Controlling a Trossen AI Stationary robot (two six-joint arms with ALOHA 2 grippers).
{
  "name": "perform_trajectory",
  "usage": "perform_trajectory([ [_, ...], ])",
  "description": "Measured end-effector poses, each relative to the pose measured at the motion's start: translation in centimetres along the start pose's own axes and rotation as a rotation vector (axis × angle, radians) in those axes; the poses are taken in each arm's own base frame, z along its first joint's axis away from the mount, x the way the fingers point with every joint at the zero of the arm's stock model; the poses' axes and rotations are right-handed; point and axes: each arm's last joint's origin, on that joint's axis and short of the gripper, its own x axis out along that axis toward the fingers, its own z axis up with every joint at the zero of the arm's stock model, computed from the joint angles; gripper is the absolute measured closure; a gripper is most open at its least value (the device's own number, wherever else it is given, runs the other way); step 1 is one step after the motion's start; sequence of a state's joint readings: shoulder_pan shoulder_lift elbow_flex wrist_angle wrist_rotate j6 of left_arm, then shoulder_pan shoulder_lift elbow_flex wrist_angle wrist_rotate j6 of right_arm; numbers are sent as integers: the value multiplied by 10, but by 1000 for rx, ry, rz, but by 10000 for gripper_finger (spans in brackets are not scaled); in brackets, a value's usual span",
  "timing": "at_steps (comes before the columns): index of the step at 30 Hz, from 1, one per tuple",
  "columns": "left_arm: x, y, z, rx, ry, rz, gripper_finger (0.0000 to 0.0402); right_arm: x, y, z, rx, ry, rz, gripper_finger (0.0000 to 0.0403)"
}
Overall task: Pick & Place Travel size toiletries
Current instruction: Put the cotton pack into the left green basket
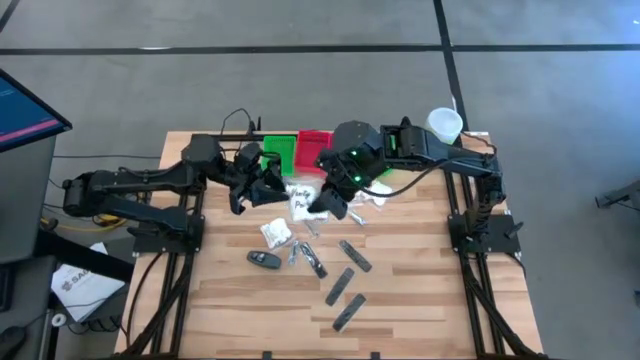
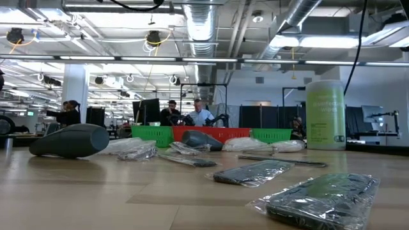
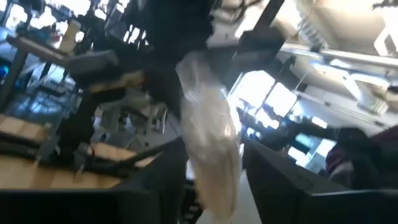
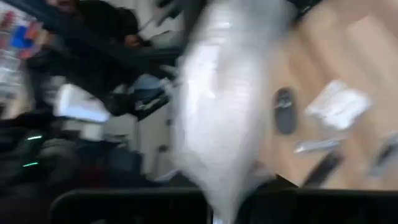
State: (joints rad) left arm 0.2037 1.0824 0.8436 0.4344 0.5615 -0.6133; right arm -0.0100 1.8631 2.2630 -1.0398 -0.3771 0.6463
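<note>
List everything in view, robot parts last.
table: one, light wood, under everything
red trays: two, far edge, middle
green trays: two in the low view, flanking the red ones
canister: one, pale green with a white lid, far right corner
black oval pieces: two, one centre-left, one farther back near the middle
loose white packets: several, mid-table
silvery tubes: at least two, centre
dark grey bars: three, clear-wrapped, nearer the front
people: a few, in the room behind
held white packet: one, raised between both arms
left pincer: at the held white packet
right pincer: shut on the held white packet
</note>
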Motion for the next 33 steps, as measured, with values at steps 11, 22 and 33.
perform_trajectory([
  [11,-2,5,0,-6,7,44,203,-24,-14,-13,56,6,-293,398],
  [22,-4,13,-4,-56,27,133,227,-34,-89,-3,225,64,-814,394],
  [33,-1,-4,-8,-66,47,67,238,-28,-217,-2,396,338,-1006,398],
])
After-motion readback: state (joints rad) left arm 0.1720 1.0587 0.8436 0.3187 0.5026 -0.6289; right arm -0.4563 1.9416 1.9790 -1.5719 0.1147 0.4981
